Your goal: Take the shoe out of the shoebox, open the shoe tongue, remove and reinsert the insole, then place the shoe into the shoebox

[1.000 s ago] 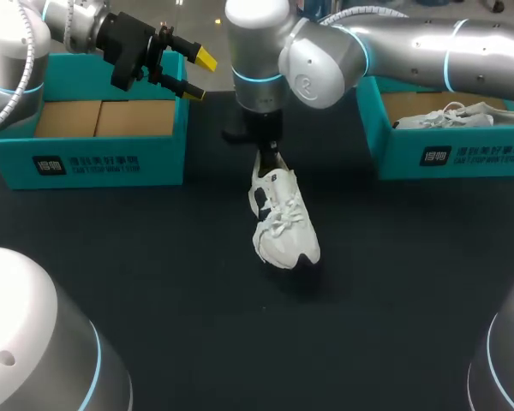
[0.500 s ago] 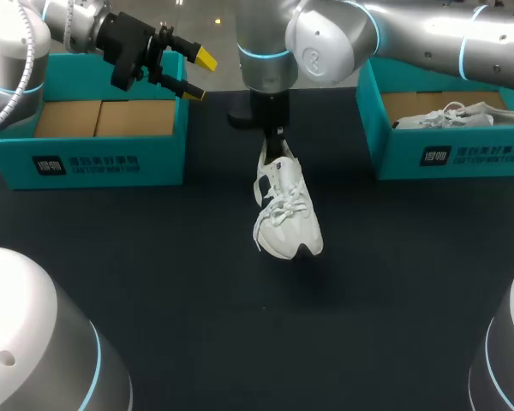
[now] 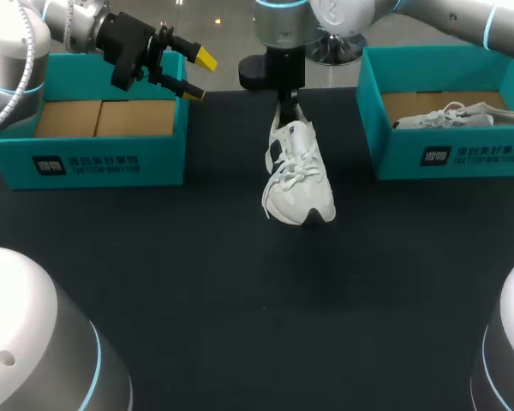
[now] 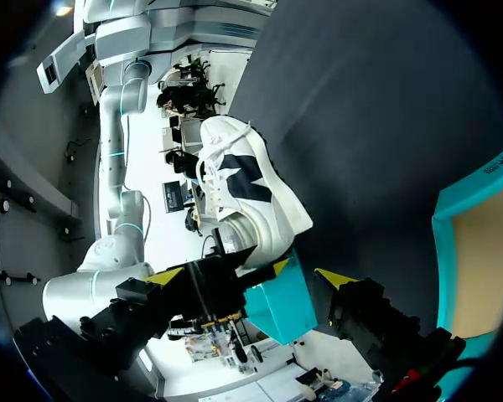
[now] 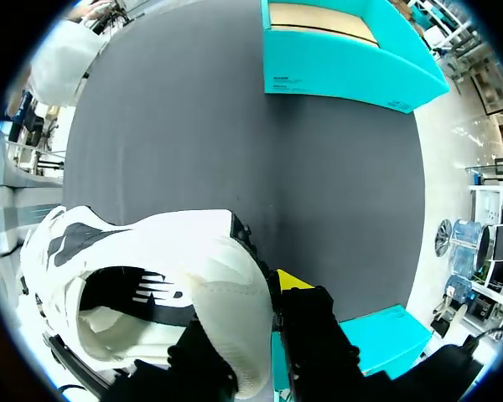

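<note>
My right gripper [image 3: 284, 101] clamps the white sneaker [image 3: 298, 175] by its heel, so it hangs toe-down above the table [image 3: 240, 325], between the left shoebox [image 3: 86, 163] and the right shoebox [image 3: 445, 154]. My left gripper [image 3: 199, 75] hovers spread and empty beside the left shoebox, likely ready to help open it.

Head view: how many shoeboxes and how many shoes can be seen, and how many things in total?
Shoeboxes: 2, the left shoebox and the right shoebox.
Shoes: 2, the held shoe in the right gripper and the second shoe in the right shoebox.
Total: 4.
</note>
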### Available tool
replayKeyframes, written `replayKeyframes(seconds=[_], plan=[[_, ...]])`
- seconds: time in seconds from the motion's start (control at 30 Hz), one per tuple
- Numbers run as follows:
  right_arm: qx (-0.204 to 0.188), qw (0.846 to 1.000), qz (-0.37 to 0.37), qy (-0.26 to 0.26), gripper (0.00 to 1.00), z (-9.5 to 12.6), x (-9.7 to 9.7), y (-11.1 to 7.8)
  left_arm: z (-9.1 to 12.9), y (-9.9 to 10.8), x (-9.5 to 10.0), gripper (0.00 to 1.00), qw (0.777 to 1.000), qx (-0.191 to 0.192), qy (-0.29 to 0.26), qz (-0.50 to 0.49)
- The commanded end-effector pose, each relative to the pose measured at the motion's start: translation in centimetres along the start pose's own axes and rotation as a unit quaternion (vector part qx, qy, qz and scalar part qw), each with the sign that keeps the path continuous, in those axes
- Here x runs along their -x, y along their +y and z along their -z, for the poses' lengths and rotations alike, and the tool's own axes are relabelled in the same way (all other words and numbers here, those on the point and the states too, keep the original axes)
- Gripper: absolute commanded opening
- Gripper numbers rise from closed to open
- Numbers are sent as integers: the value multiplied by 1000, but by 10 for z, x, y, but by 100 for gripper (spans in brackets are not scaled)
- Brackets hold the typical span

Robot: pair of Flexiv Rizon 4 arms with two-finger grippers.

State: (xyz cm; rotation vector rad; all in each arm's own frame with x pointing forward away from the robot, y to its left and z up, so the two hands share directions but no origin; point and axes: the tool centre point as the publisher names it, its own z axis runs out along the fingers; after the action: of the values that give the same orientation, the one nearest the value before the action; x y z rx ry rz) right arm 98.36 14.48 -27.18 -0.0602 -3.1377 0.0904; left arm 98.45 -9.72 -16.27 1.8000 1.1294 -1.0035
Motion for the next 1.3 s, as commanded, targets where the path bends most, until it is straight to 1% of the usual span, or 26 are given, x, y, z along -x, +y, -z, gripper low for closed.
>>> replayKeyframes(seconds=[0.03,0.13,0.43,0.53,1.3], plan=[[8,1000,2,-17,0,34,-9,-13,0,0,0,100,1000,-1,1,0],[16,999,11,-27,0,47,-9,-12,0,0,0,100,1000,-1,1,0],[7,999,28,-46,0,78,-9,-13,0,0,0,100,1000,-1,1,0],[0,998,16,-59,0,85,-9,-15,0,0,0,100,1000,-1,1,0],[0,998,16,-59,0,85,-9,-15,0,0,0,100,1000,-1,1,0]])
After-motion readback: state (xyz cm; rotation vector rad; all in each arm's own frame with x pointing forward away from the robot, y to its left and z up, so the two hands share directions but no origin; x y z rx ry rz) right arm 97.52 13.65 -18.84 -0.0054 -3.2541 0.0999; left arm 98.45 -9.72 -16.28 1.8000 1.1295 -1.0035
